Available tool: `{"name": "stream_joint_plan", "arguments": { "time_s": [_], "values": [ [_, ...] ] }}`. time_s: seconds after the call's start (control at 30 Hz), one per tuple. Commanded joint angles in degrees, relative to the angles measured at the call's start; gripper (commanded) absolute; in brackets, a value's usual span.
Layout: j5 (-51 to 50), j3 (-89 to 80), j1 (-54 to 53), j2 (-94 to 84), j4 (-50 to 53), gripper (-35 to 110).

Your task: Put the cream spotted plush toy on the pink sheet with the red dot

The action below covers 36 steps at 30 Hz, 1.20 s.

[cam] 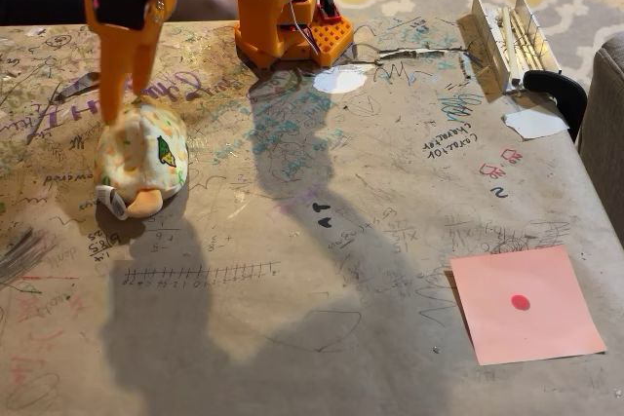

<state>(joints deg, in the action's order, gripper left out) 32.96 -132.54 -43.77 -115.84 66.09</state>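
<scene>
One claw (124,109) pressing on the toy (142,161), grip state unclear; squeeze snug before carrying to the sheet (525,304).

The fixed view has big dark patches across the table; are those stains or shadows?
Shadows: in the fixed view, low light from behind throws the orange arm's long shadow toward the camera over the scribbled brown table; another falls below the cream spotted egg-shaped plush toy; the flat salmon-pink paper sheet lies brightly lit.

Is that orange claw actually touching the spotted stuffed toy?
Touching. In the fixed view the gripper comes down onto the top of the cream spotted plush toy; its jaws meet the fabric with no gap visible. Whether they are gripping it is unclear.
</scene>
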Motion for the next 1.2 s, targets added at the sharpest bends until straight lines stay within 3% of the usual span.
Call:
{"name": "stream_joint_plan", "arguments": {
  "time_s": [0.0, 0.5, 0.73, 0.9, 1.0, 1.17],
  "values": [
    [2.3, 5.8, -0.1, 2.2, 5.5, 30],
    [0.6, 24.3, 2.1, 20.8, 5.3, 29],
    [4.2, 19.2, 4.4, 17.3, 4.6, 27],
    [2.0, 10.6, 2.6, 9.8, -3.8, 28],
    [3.3, 14.5, -0.2, 18.2, 4.4, 28],
    [7.3, 9.5, -4.4, 17.8, 1.2, 28]
  ]
}}
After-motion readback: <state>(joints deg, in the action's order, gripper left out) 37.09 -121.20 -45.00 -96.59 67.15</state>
